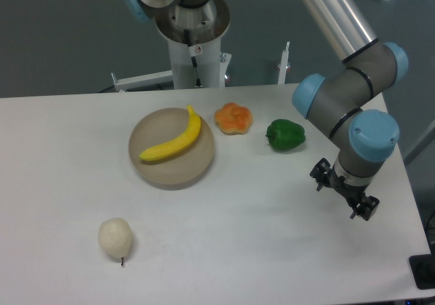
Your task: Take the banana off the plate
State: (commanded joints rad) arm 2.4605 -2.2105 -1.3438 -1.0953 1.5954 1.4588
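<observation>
Banana (172,144): bright yellow and curved, lying across the plate from its lower-left part up to the far rim, its tip just over that rim.
Plate (183,172): round beige-tan dish on the white counter (238,250), nearer the far edge than the near one, a little left of the middle.
Orange fruit (234,118): lumpy, on the counter just beside the plate's right rim, towards the far edge.
Green pepper (285,134): right of the orange fruit, apart from it.
Pear (115,238): pale cream, alone towards the near-left corner of the counter, well apart from the plate.
Gripper (344,189): hangs over the right side of the counter, close to its right edge, well apart from the banana and carrying nothing.
Jaws: wide open, in view below the wrist.
</observation>
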